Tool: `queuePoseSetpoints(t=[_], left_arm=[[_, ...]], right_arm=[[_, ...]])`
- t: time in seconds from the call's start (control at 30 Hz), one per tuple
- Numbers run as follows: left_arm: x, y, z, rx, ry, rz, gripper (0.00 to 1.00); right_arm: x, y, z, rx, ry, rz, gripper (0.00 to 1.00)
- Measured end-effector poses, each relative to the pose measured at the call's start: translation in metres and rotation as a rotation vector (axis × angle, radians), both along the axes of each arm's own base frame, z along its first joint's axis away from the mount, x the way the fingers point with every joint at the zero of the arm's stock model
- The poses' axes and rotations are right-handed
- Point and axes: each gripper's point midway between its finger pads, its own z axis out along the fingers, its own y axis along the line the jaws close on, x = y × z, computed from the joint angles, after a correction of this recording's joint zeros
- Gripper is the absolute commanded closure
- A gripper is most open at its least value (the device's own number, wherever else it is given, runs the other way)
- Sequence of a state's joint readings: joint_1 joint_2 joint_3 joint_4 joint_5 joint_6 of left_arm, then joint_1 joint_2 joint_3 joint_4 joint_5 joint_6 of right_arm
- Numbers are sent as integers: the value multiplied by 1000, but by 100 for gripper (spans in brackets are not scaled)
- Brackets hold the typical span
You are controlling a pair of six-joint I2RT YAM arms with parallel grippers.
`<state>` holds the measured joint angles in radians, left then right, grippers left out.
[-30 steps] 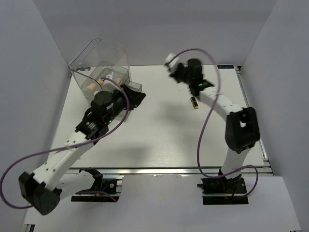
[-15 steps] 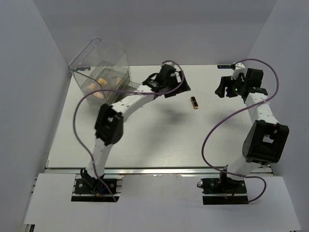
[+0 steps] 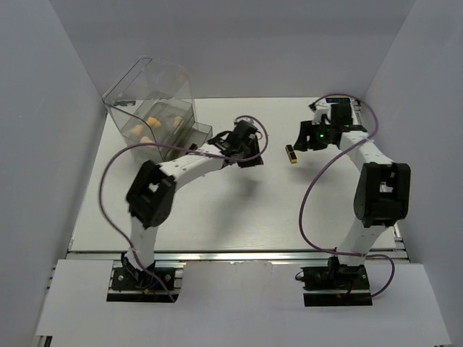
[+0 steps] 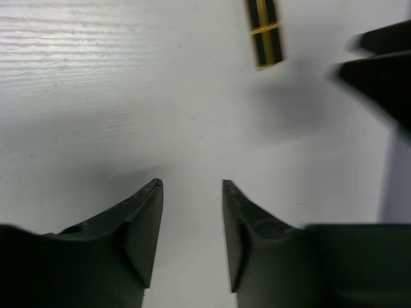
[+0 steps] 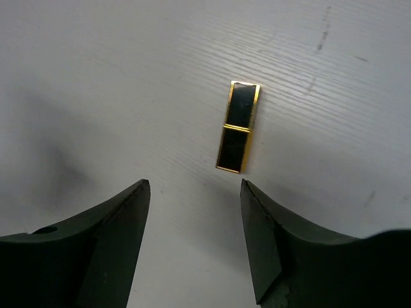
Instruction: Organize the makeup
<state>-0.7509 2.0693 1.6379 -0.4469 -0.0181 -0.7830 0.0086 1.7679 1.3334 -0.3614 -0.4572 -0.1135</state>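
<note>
One black-and-gold lipstick tube (image 3: 291,153) lies flat on the white table (image 3: 217,210). The right wrist view shows that tube (image 5: 237,127) just ahead of my right gripper (image 5: 194,186), which is open and empty. My right gripper (image 3: 301,142) hangs close to the tube's right. My left gripper (image 3: 258,153) sits to the tube's left, its jaws a narrow gap apart with nothing between them (image 4: 191,185). In the left wrist view the tube (image 4: 264,32) lies well ahead. Several tan sponges (image 3: 155,123) rest inside the clear box (image 3: 148,83).
The clear plastic box stands at the back left, with a low clear drawer part (image 3: 200,133) at its front right corner. The right arm's dark fingers (image 4: 385,70) show blurred at the right edge of the left wrist view. White walls enclose the table.
The left arm has left the clear box and reached across the middle, its jaws opening. The right arm swung out right and came back beside the lipstick, jaws open.
</note>
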Motion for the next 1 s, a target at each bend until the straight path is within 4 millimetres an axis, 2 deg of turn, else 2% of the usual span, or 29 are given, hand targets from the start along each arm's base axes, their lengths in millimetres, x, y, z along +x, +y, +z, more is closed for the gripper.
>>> queuePoseSetpoints(t=[0.03, 0.13, 0.23, 0.3, 0.4, 0.53, 0.63, 0.8, 1.0], left_arm=[[-1, 8, 23, -24, -50, 1, 32], [-6, 32, 106, -127, -221, 43, 17], [-21, 61, 173, -223, -366, 90, 15], [-37, 81, 199, -267, -433, 118, 15], [-55, 109, 208, -274, -472, 162, 12], [-71, 137, 197, -239, -476, 216, 11], [-79, 153, 192, -216, -477, 255, 10], [-89, 171, 192, -218, -487, 303, 10], [-91, 179, 182, -212, -475, 337, 10]], right_arm=[[1, 8, -7, -11, 17, 8, 35], [4, 33, -26, -67, 46, 35, 28], [19, 39, -38, -140, 40, 29, 28], [32, 38, -44, -196, 29, 10, 28], [49, 34, -55, -272, 18, -9, 28], [57, 30, -72, -339, 28, -12, 33], [55, 28, -85, -365, 58, -8, 37], [49, 24, -95, -390, 89, 6, 43], [47, 23, -96, -401, 90, 22, 56]])
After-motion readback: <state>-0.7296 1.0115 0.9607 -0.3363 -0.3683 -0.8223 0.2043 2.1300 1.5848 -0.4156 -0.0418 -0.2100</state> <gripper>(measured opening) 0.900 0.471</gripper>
